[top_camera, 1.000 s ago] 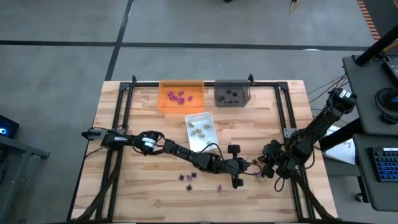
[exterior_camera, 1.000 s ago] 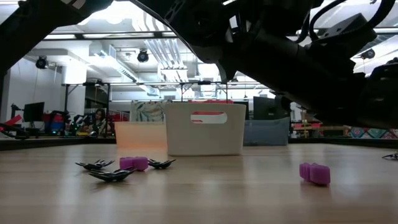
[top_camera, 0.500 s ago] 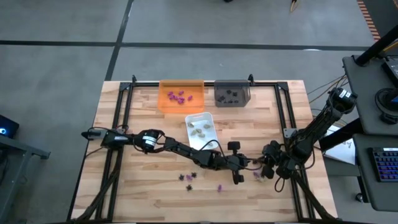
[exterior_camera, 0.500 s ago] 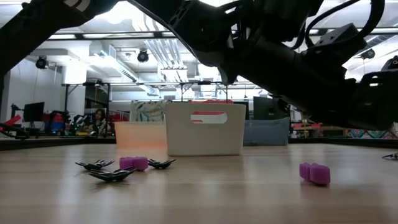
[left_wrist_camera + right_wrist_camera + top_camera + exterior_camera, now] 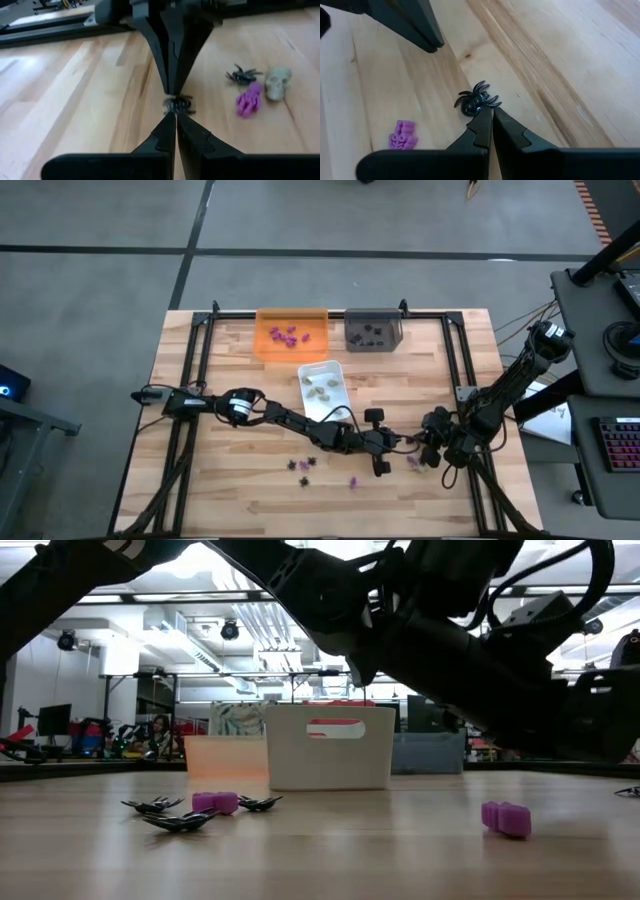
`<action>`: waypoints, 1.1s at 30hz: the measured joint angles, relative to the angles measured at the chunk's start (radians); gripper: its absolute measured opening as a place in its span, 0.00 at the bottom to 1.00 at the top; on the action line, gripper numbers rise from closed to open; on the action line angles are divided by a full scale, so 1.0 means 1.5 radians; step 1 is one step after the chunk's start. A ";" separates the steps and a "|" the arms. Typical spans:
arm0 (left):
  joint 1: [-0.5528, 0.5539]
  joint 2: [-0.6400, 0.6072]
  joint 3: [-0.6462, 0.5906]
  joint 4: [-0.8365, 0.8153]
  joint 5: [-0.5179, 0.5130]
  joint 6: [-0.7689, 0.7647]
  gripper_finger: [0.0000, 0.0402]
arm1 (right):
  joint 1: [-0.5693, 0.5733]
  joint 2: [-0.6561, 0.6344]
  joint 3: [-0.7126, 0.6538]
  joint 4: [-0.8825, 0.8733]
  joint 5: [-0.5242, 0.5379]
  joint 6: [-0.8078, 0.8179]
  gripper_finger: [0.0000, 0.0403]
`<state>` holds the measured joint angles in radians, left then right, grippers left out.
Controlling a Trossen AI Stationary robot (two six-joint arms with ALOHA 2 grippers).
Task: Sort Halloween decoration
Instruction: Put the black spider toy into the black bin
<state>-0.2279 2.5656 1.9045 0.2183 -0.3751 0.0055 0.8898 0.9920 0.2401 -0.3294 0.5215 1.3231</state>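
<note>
A black toy spider (image 5: 477,101) sits at the tips of my right gripper (image 5: 490,112), which is shut and empty near the table's right side (image 5: 418,451). My left gripper (image 5: 172,115) is shut and reaches in from the left (image 5: 397,443), tip to tip with the right gripper's fingers (image 5: 170,60). In the right wrist view its fingertip (image 5: 432,42) stands apart from the spider. A purple piece (image 5: 402,135) lies on the wood beside the right gripper. Another spider (image 5: 242,75), a purple piece (image 5: 248,98) and a beige skull (image 5: 277,82) lie on the table. My right gripper does not hold the black spider; its near edge (image 5: 481,107) is just at the free ends of the two fingers. The fingers slant down at it from the table's right side. The spider rests on the wood.
At the far edge stand an orange tray (image 5: 292,333) with purple pieces and a grey tray (image 5: 372,330) with black ones. A white tray (image 5: 322,385) with beige pieces stands in the middle. Loose spiders (image 5: 180,820) and purple pieces (image 5: 505,819) lie near the near edge.
My left arm has shifted a little toward the table's left and far edges. The loose pieces on the table have stayed where they were.
</note>
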 joint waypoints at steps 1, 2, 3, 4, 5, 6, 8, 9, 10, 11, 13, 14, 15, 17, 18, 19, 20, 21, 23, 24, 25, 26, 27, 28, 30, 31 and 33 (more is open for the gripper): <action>0.000 0.000 -0.001 -0.001 0.000 0.000 0.00 | 0.000 0.000 0.000 0.000 0.000 0.003 0.02; 0.000 0.000 -0.001 0.000 0.000 0.000 0.00 | 0.000 0.000 0.000 0.000 0.000 0.006 0.02; 0.000 0.000 -0.001 0.001 0.000 0.000 0.00 | 0.000 0.000 0.000 0.000 0.001 0.008 0.02; 0.000 0.000 -0.001 0.003 0.000 0.000 0.00 | 0.000 0.000 0.000 0.000 0.001 0.008 0.02; 0.000 0.000 -0.001 0.003 0.000 0.000 0.00 | 0.000 0.000 0.000 0.000 0.002 0.008 0.02; 0.000 0.000 -0.001 0.002 0.000 0.000 0.00 | 0.000 0.000 0.000 0.000 0.002 0.008 0.02; 0.000 0.000 -0.001 -0.003 0.000 0.000 0.00 | 0.000 0.000 0.000 0.002 0.010 0.007 0.02; 0.000 0.000 -0.001 -0.006 0.000 0.000 0.00 | 0.000 0.000 0.000 0.005 0.018 0.007 0.02; 0.000 0.000 -0.001 -0.007 0.000 0.001 0.00 | 0.000 0.000 0.000 0.010 0.025 0.003 0.02; 0.000 0.000 -0.001 -0.010 0.000 0.001 0.00 | 0.000 0.000 0.000 0.015 0.033 -0.002 0.02; 0.000 0.000 -0.001 -0.019 0.000 0.003 0.00 | 0.000 0.000 0.000 0.025 0.046 -0.011 0.02; 0.000 0.000 -0.001 -0.024 0.000 0.006 0.00 | 0.000 0.000 0.000 0.027 0.048 -0.020 0.02; -0.001 0.000 -0.001 -0.030 0.001 0.006 0.00 | 0.000 0.000 0.000 0.027 0.047 -0.023 0.02; -0.004 -0.002 -0.001 -0.046 0.000 0.007 0.00 | 0.000 -0.002 0.006 0.010 0.035 -0.018 0.02; -0.006 -0.003 -0.001 -0.050 0.000 0.007 0.00 | 0.000 -0.003 0.013 -0.008 0.028 -0.008 0.02; -0.009 -0.005 -0.001 -0.051 0.000 0.007 0.00 | 0.000 -0.002 0.022 -0.031 0.017 0.001 0.02; -0.013 -0.007 -0.001 -0.051 0.000 0.008 0.00 | 0.000 -0.002 0.032 -0.056 0.007 0.013 0.02; -0.016 -0.010 -0.001 -0.051 0.000 0.011 0.00 | 0.000 -0.002 0.042 -0.084 -0.001 0.022 0.02; -0.022 -0.014 -0.001 -0.048 0.000 0.021 0.00 | 0.000 -0.002 0.062 -0.128 -0.012 0.044 0.02; -0.024 -0.015 -0.001 -0.048 -0.001 0.025 0.00 | 0.000 -0.002 0.068 -0.136 -0.020 0.050 0.02; -0.026 -0.017 -0.001 -0.048 -0.004 0.026 0.00 | 0.000 -0.001 0.071 -0.137 -0.022 0.052 0.02; -0.027 -0.017 -0.001 -0.050 -0.006 0.027 0.00 | 0.000 0.002 0.071 -0.135 -0.023 0.053 0.02; -0.027 -0.018 -0.001 -0.053 -0.007 0.027 0.00 | 0.000 0.008 0.071 -0.133 -0.023 0.054 0.02; -0.027 -0.020 -0.001 -0.054 -0.010 0.027 0.00 | 0.000 0.015 0.070 -0.126 -0.022 0.054 0.02; -0.028 -0.027 -0.001 -0.060 -0.013 0.027 0.00 | 0.000 0.035 0.068 -0.117 -0.019 0.053 0.02; -0.028 -0.032 -0.001 -0.063 -0.013 0.027 0.00 | 0.000 0.047 0.067 -0.114 -0.018 0.054 0.02; -0.029 -0.045 -0.001 -0.080 -0.018 0.027 0.00 | 0.000 0.071 0.067 -0.097 -0.016 0.055 0.02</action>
<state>-0.2710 2.4980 1.9030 0.0984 -0.4026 0.0456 0.8894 1.0984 0.3408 -0.4744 0.4973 1.4059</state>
